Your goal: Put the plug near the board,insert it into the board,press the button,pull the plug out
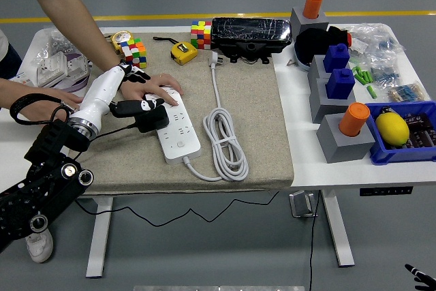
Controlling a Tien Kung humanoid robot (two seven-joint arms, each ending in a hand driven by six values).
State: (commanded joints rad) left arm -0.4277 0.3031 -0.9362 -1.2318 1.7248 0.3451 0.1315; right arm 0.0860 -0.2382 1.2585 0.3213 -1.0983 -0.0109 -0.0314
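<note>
A white power strip (178, 127) lies on the grey mat (252, 114). Its white cable (225, 138) is coiled to its right, and its own plug (213, 60) lies near the mat's far edge. My left hand (136, 103) grips a black plug (143, 117) that sits at the strip's left side, touching it or just above it. A person's hand (158, 86) rests on the strip's far end, right beside my fingers. Only a black tip of my right arm (419, 274) shows at the lower right corner.
Colour cubes (134, 52) (199, 33), a yellow tape measure (182, 51) and a black case (251, 35) lie along the far edge. Grey blocks with orange and blue pegs (344, 127) and a blue bin (409, 134) stand on the right. The person's second arm (34, 93) lies at the left.
</note>
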